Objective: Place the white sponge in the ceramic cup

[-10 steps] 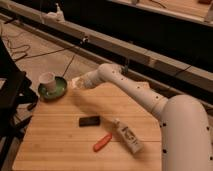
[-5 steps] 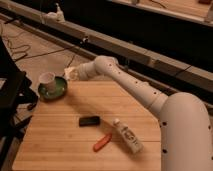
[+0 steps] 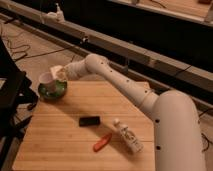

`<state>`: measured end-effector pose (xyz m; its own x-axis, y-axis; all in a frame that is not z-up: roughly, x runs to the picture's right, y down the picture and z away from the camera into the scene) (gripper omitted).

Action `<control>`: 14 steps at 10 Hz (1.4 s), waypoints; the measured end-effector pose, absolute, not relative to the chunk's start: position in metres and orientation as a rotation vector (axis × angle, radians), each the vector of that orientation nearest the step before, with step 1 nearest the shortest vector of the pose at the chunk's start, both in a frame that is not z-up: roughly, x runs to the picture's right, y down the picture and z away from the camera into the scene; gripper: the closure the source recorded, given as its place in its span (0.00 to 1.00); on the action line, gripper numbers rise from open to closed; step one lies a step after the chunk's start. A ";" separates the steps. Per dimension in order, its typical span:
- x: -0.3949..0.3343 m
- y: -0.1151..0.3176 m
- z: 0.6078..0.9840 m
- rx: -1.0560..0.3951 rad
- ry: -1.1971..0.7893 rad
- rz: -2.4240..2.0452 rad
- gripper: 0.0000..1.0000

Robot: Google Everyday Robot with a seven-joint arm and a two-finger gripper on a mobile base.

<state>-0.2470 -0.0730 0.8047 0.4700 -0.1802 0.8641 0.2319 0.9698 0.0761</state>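
Observation:
The ceramic cup (image 3: 46, 78) is small, white and round, and stands on the green plate (image 3: 52, 90) at the table's far left. My gripper (image 3: 61, 73) is at the end of the white arm, right beside the cup's right rim. It holds the white sponge (image 3: 57, 70), a pale block that sits just above and to the right of the cup's opening, touching or almost touching the rim.
On the wooden table (image 3: 65, 140) lie a black slab (image 3: 89, 120), a red-orange tool (image 3: 102, 142) and a white bottle with a label (image 3: 127, 135). A dark chair or stand (image 3: 12, 100) stands left of the table. My arm's large white body (image 3: 175, 130) fills the right.
My gripper has moved left with the white sponge, from over the plate's right side to the cup's rim. The things on the table have not moved.

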 end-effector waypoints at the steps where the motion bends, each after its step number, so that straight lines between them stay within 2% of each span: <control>1: -0.256 -0.073 0.805 -0.055 -1.070 -0.260 1.00; 5: -0.300 -0.067 0.811 -0.077 -1.140 -0.297 1.00; 14: -0.307 -0.069 0.821 -0.062 -1.144 -0.300 1.00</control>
<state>-0.3067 -0.0687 0.8212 0.3785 -0.2031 0.9031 0.2664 0.9582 0.1039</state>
